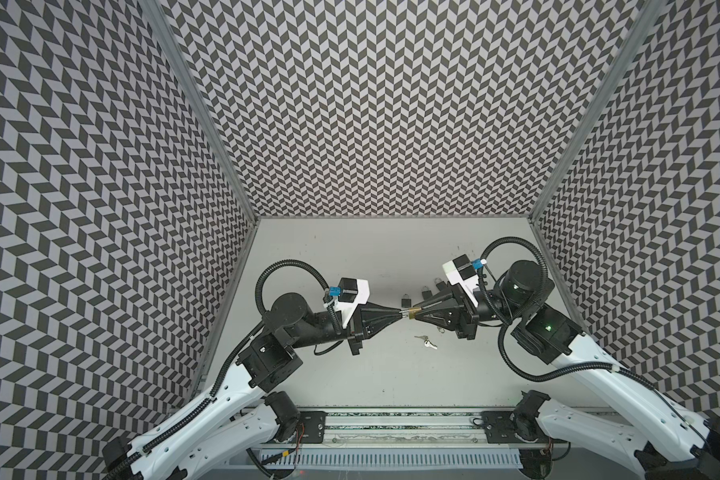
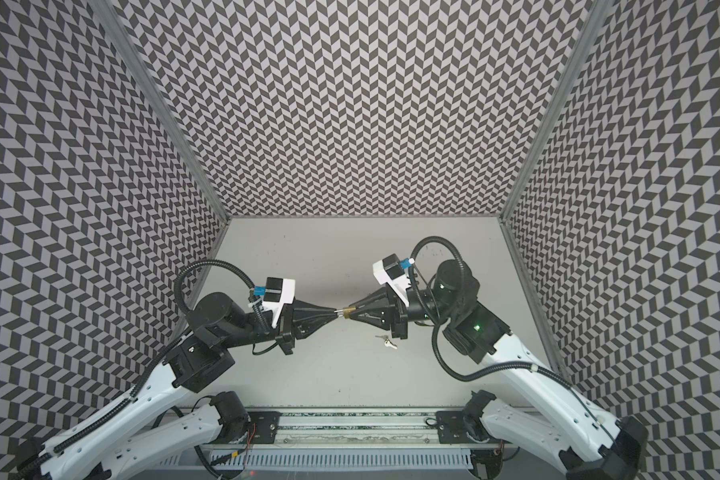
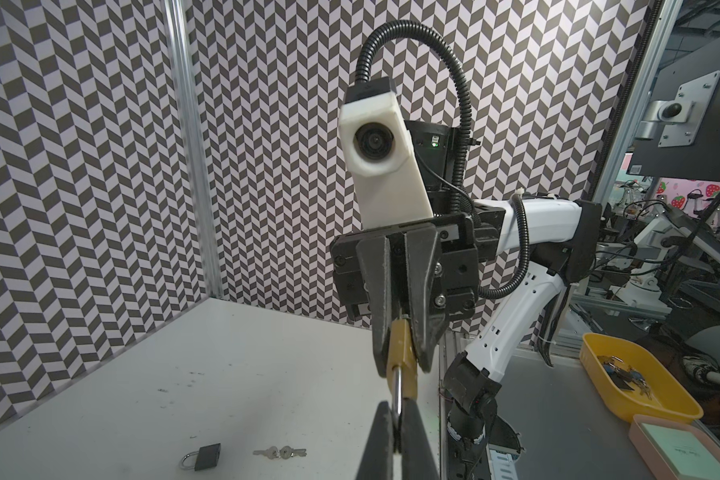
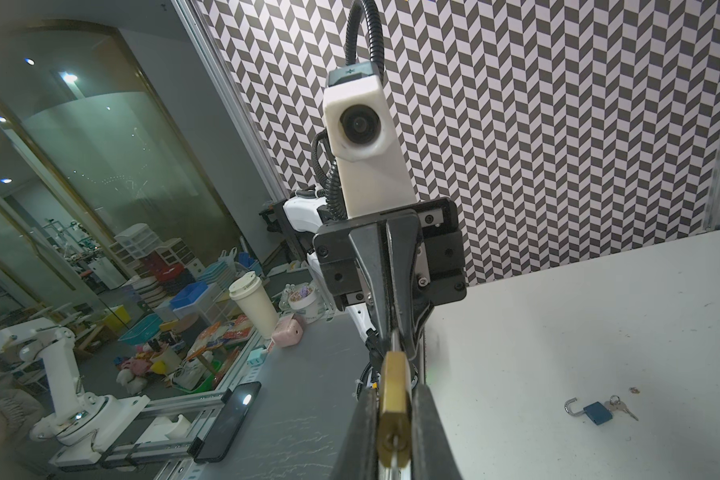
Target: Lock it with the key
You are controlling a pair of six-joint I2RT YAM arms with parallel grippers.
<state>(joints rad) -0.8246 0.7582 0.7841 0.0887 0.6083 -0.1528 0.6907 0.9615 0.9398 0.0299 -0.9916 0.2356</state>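
White, scuffed surface [image 1: 350, 374] beneath the left arm [image 1: 225, 386] and right arm [image 1: 599, 374], which meet tip to tip in mid-air: the right fingers [image 4: 429, 436] are clamped narrow on the body of a brass padlock [image 4: 395, 399], while the left fingers [image 3: 377, 440] are pinched together on its steel shackle [image 3: 397, 386]. Lying on the surface below, apart from both, are three black padlocks [image 3: 200, 456], a blue padlock [image 4: 598, 412] with its shackle swung open and, smallest, a pair of silver keys [image 3: 279, 452], untouched.
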